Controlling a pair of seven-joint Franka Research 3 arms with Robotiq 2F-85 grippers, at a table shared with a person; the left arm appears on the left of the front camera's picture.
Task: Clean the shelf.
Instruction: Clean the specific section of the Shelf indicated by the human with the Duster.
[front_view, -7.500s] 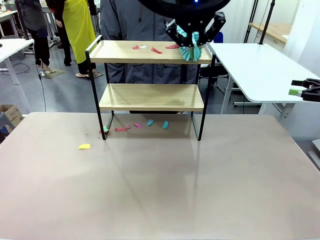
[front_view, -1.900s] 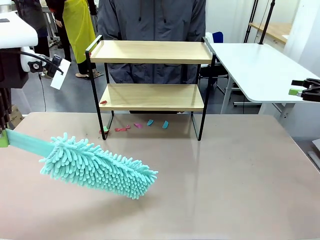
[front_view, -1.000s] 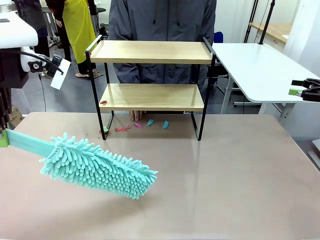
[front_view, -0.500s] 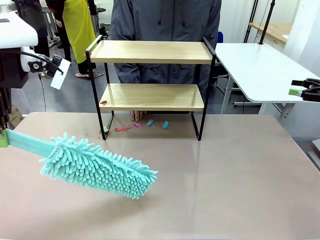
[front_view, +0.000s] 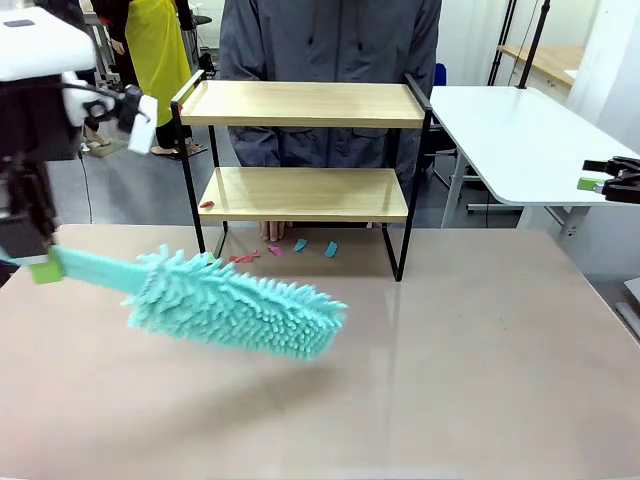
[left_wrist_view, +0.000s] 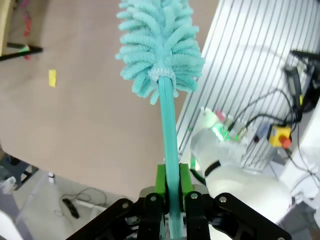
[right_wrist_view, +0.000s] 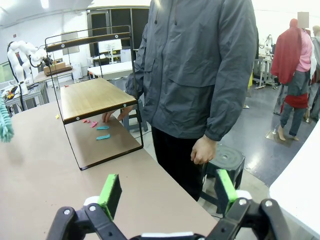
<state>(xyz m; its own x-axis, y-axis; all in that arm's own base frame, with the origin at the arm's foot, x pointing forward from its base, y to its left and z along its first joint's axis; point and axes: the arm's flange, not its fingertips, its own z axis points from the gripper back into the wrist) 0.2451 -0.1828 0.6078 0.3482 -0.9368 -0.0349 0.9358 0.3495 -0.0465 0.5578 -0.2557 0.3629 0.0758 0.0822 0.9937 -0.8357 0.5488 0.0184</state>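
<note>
Shelf (front_view: 300, 105) at desk's (front_view: 480, 380) far edge, centre; boards look bare bar red scrap (front_view: 207, 204) at lower board's left end. Loose scraps (front_view: 300, 245) on desk beneath. Left jaws clamped on duster (front_view: 240, 305); right jaws wide, empty. Judged nearly done.

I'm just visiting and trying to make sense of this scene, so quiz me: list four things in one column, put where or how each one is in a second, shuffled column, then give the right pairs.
Things
1. duster
2. right gripper
3. paper scraps
4. top board of the shelf

Place or state
A. lying on the table under the shelf
B. bare
C. open, holding nothing
D. clamped by its handle in the left gripper

Pairs: 1-D, 2-C, 3-A, 4-B
</note>
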